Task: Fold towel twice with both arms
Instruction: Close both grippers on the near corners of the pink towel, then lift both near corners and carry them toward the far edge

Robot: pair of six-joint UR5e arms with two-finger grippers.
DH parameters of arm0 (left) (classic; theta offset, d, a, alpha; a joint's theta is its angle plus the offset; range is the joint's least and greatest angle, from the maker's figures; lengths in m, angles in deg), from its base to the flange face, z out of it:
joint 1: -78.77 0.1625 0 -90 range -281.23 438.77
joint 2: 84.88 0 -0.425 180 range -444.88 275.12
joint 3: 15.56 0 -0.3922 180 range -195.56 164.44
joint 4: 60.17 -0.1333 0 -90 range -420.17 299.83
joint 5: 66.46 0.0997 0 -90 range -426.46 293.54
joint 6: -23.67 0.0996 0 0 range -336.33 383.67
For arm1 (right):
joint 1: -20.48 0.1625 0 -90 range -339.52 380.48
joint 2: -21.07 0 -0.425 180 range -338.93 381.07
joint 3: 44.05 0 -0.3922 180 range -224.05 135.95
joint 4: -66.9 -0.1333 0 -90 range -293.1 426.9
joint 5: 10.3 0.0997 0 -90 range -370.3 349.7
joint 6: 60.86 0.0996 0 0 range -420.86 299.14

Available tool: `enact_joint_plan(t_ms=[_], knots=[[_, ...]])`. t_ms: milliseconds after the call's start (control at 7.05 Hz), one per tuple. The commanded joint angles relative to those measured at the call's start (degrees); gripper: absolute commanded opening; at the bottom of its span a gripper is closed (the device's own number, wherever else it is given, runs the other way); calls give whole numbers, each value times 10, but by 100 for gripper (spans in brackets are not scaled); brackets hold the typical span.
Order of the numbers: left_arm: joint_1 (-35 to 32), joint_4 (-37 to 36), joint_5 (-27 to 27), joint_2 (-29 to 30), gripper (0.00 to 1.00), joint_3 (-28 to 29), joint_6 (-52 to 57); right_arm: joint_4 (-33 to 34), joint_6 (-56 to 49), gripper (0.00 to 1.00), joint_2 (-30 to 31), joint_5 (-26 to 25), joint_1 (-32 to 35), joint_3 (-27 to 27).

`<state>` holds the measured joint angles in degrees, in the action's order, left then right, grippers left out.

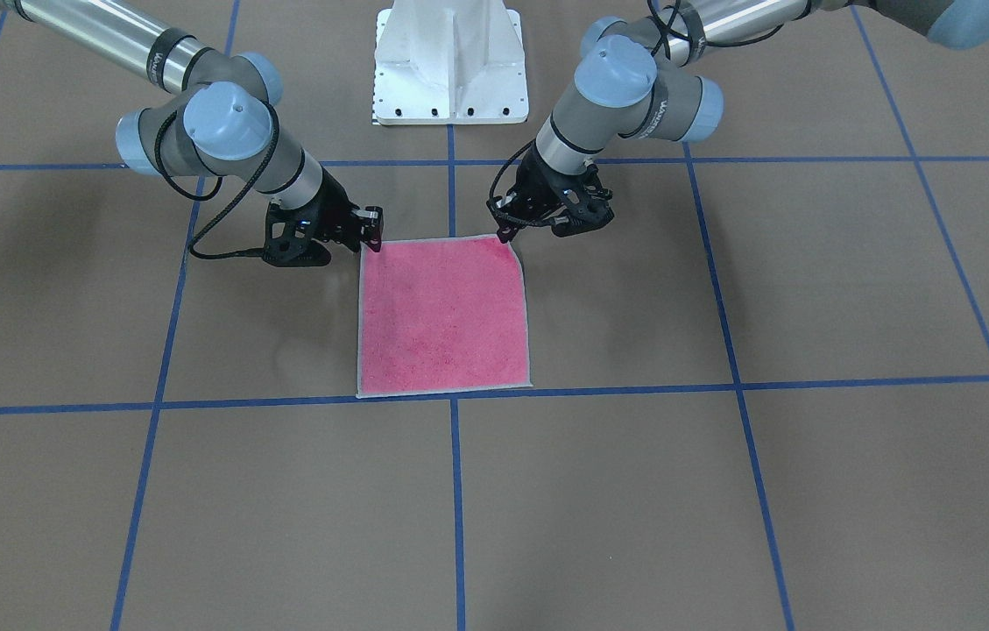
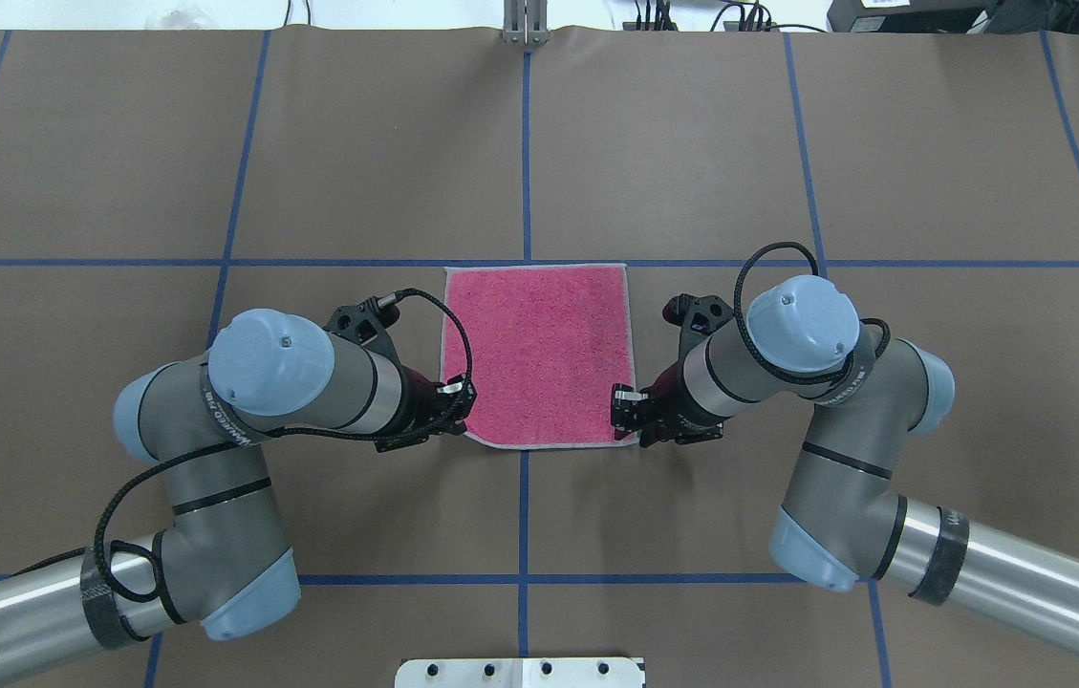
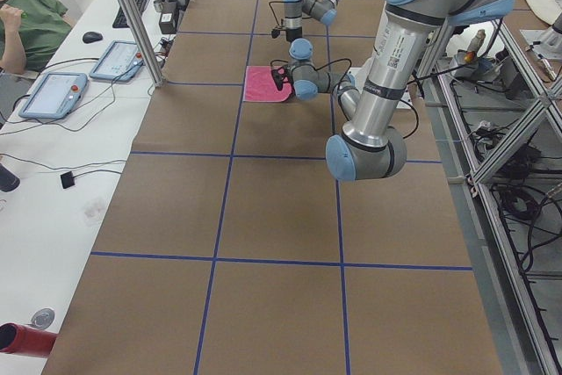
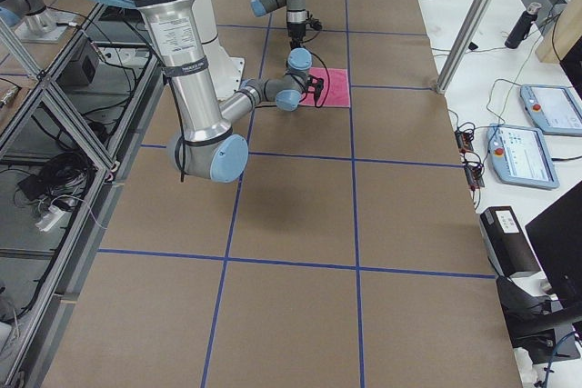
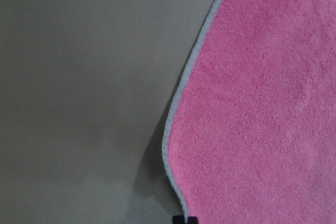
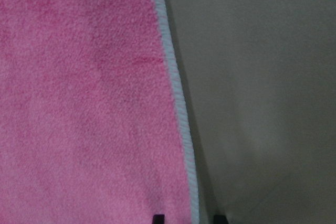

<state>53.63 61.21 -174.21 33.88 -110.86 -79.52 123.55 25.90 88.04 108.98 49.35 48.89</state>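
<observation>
Towel (image 2: 539, 354) is flat on the table (image 2: 357, 143), pink face up, unfolded, light grey hem visible all round. It sits straight out in front of the white pedestal (image 2: 520, 672), near it and roughly centred on it. The towel edge farthest from the pedestal runs along a blue tape line (image 2: 357, 262).

Left gripper (image 2: 463, 420) is at the towel corner nearest the pedestal on the pedestal's left side. In the left wrist view the fingertips (image 5: 184, 220) show as 1 dark block, pressed together right on the hem, so it's clamped onto the towel at that corner. From overhead that corner looks rounded and drawn in, not square like the other 3.

Right gripper (image 2: 620, 401) is at the pedestal-side corner on the pedestal's right. In the right wrist view its 2 fingertips (image 6: 157, 219) stand apart with the hem between them: jaws spread, straddling the edge, not pinching. That side of the towel lies straight.

Both arms reach out from either side of the pedestal, wrists low over the table, elbows out wide of the towel.
</observation>
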Motion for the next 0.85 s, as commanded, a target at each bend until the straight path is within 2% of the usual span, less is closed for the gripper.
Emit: enact_joint_plan(t_ms=[0,426,709], knots=[[-3,0,-1,1,0,0,0,-3,3,0,1,2,1,5],[-11,-1,-2,11,0,0,0,-3,3,0,0,7,14,18],[-43,-3,-3,28,0,3,0,-3,1,0,1,15,41,21]])
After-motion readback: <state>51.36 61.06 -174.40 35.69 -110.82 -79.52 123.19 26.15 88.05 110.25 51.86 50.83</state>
